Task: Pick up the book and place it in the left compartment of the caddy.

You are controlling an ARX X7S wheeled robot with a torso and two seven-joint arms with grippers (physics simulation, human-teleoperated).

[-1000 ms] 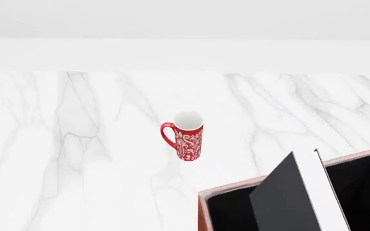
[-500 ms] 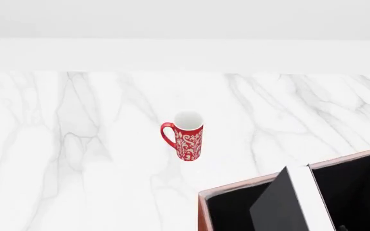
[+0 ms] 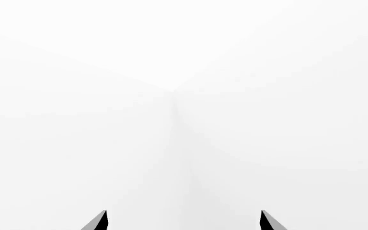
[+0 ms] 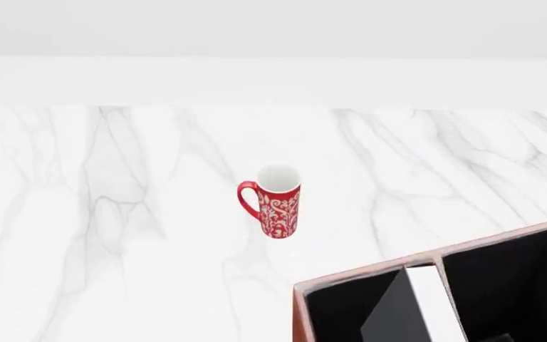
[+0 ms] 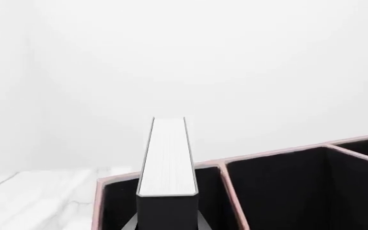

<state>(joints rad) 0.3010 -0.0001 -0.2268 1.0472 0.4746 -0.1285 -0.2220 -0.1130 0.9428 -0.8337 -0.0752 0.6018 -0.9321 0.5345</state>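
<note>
The book (image 5: 166,158), a rigid hardcover with a smooth black cover I judge heavy and slippery, stands page edges uppermost at lower centre of my right wrist view, lowered into the left compartment (image 4: 340,313) of the caddy (image 4: 299,313). It is best held flat across both covers. Whether my right jaws clamp it I cannot tell; they are hidden. The neighbouring section (image 4: 511,285) looks empty. The mug (image 4: 275,201) stands apart on the worktop (image 4: 112,214). My left jaws (image 3: 182,221) stand spread, holding nothing.
</note>
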